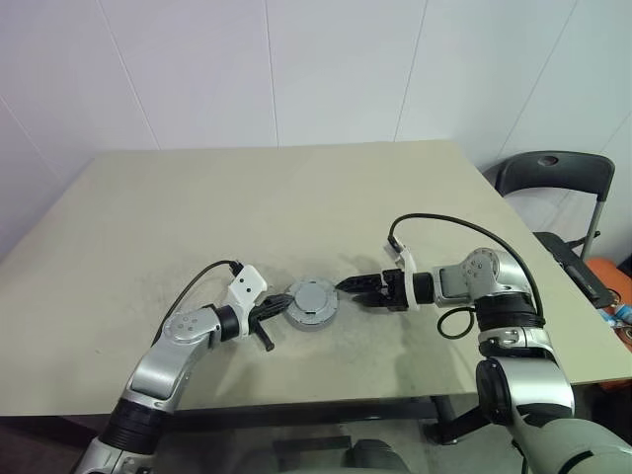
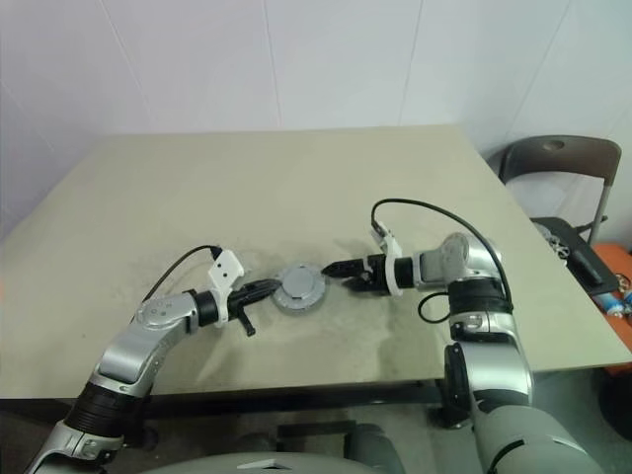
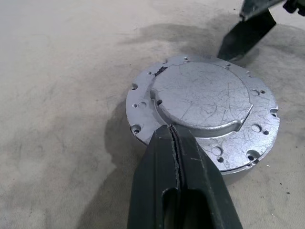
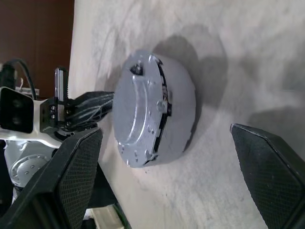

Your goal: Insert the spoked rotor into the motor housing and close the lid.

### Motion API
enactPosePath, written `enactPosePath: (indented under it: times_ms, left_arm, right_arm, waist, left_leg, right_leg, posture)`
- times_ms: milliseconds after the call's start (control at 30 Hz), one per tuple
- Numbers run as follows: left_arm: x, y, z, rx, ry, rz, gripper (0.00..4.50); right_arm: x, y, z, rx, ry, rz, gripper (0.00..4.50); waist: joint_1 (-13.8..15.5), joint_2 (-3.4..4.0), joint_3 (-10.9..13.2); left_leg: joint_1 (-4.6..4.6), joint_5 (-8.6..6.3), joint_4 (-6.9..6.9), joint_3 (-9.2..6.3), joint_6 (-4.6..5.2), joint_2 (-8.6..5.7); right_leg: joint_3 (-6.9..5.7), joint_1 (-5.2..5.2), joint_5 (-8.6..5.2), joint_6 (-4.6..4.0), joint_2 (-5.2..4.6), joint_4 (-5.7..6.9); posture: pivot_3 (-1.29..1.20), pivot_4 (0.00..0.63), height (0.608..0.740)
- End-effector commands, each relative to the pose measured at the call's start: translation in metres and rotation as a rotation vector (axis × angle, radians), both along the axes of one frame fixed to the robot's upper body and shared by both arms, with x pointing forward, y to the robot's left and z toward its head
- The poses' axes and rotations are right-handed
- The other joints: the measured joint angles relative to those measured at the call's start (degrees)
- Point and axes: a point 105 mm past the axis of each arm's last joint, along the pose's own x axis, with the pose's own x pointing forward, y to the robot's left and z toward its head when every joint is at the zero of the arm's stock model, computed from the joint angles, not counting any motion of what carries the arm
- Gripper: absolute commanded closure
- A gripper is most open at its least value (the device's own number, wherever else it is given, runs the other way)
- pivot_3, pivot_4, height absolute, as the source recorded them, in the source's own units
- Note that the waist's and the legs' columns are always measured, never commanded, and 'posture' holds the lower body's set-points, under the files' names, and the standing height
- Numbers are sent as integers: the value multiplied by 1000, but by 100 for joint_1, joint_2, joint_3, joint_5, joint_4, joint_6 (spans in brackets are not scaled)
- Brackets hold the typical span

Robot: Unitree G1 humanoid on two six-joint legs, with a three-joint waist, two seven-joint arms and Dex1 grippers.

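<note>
Now lid (image 3: 205, 102) flat atop motor housing (image 4: 178, 112), facing up (seemingly seated); left gripper (image 3: 174, 131) closed empty, right gripper (image 1: 354, 287) wide, empty.

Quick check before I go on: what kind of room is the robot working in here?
Probably a plain office or lab test room, not a factory floor: a bare beige table against white panelled walls, with a folding chair at its right. The lid sits on the motor housing between both grippers.
</note>
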Motion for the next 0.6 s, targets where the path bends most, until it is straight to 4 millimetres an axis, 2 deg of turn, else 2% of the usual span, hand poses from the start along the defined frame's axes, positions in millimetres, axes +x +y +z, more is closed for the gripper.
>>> enactPosePath:
  times_ms: [33,400,600]
  left_arm:
    - [-5,-3,-13,28,43,-12,4500]
    - [-6,-3,-13,27,45,-11,4500]
    - [-7,-3,-13,31,48,-16,4500]
  right_arm:
    - [1,4,9,51,-5,-4,23]
    - [-5,17,-1,73,37,-7,23]
    - [-4,23,1,114,45,-12,23]
  waist:
    - [1,0,0]
    - [-4,-1,0]
    - [-12,-1,-1]
  left_leg:
    - [0,0,0,0,0,0]
    - [3,0,1,2,1,-1]
    - [7,1,1,3,1,-1]
  right_leg:
    - [0,0,0,0,1,0]
    - [1,6,0,3,13,0]
    - [1,8,0,4,19,1]
  posture:
    - [0,0,740]
    - [0,0,740]
    - [0,0,740]
